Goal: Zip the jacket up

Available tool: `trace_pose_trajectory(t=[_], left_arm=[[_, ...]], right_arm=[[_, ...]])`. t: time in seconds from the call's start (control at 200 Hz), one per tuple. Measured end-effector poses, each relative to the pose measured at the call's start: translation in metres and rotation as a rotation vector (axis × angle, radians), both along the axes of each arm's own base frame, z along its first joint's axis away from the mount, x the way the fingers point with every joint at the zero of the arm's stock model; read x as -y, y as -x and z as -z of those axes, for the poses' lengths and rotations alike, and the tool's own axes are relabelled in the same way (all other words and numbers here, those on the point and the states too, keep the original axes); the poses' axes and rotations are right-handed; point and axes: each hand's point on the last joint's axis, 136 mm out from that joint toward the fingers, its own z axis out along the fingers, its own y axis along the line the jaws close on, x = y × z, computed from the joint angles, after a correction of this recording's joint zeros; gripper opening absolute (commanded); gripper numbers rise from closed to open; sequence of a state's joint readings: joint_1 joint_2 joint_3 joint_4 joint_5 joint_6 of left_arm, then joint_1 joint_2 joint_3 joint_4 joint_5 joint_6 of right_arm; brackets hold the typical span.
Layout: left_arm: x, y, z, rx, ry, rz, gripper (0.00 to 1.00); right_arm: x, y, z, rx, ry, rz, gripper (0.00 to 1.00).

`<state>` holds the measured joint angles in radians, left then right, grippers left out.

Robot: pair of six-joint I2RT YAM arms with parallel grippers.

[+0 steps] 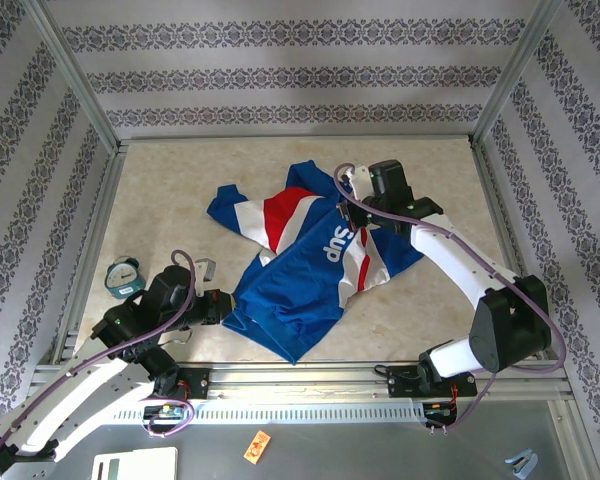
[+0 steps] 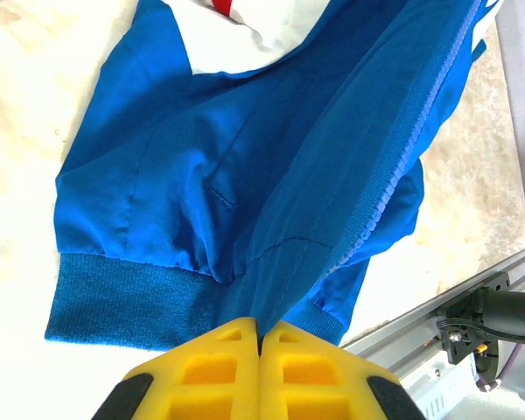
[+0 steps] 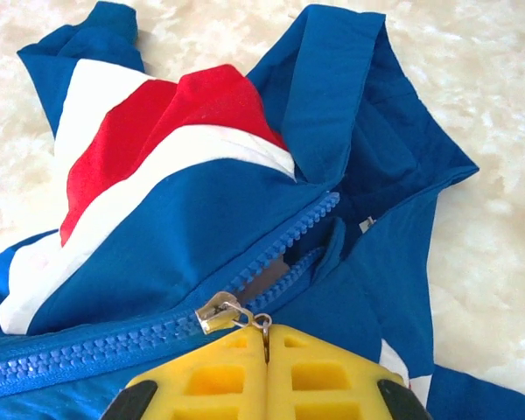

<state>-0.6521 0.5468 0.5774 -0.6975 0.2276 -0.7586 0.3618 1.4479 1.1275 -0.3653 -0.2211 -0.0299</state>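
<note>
The jacket (image 1: 300, 270) lies spread mid-table (image 1: 160, 190). The left gripper (image 2: 261, 337), fingers pressed together, pinches its ribbed hem (image 2: 131, 293). The right gripper (image 3: 265, 339), likewise closed, appears to clamp the zipper pull (image 3: 220, 311) near the collar.

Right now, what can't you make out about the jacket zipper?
- Right wrist: the pull tab vanishes between the shut right gripper; its shape is hidden.
- Left wrist: the left gripper and folds of the jacket hide the zipper's bottom end.
- Top external: the right arm covers the zipper's top; teeth too small.
</note>
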Motion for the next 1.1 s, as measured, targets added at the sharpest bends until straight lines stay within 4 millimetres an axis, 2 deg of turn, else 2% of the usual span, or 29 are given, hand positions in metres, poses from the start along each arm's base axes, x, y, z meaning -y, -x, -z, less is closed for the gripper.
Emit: trace_pose_trajectory(t=[0.5, 0.804, 0.994, 1.099], left_arm=[[-0.004, -0.002, -0.009, 0.018, -0.024, -0.005, 0.0], [-0.005, -0.007, -0.01, 0.016, -0.038, -0.012, 0.0], [-0.005, -0.017, -0.017, 0.029, -0.05, -0.022, 0.0], [-0.003, -0.022, -0.014, 0.014, -0.053, -0.017, 0.0]], right_arm=[[0.033, -0.037, -0.012, 0.016, -0.012, 0.097, 0.0], [0.034, -0.045, -0.014, -0.003, -0.04, 0.087, 0.0], [0.038, -0.051, -0.016, -0.011, -0.047, 0.096, 0.0], [0.04, -0.054, -0.013, -0.02, -0.05, 0.101, 0.0]])
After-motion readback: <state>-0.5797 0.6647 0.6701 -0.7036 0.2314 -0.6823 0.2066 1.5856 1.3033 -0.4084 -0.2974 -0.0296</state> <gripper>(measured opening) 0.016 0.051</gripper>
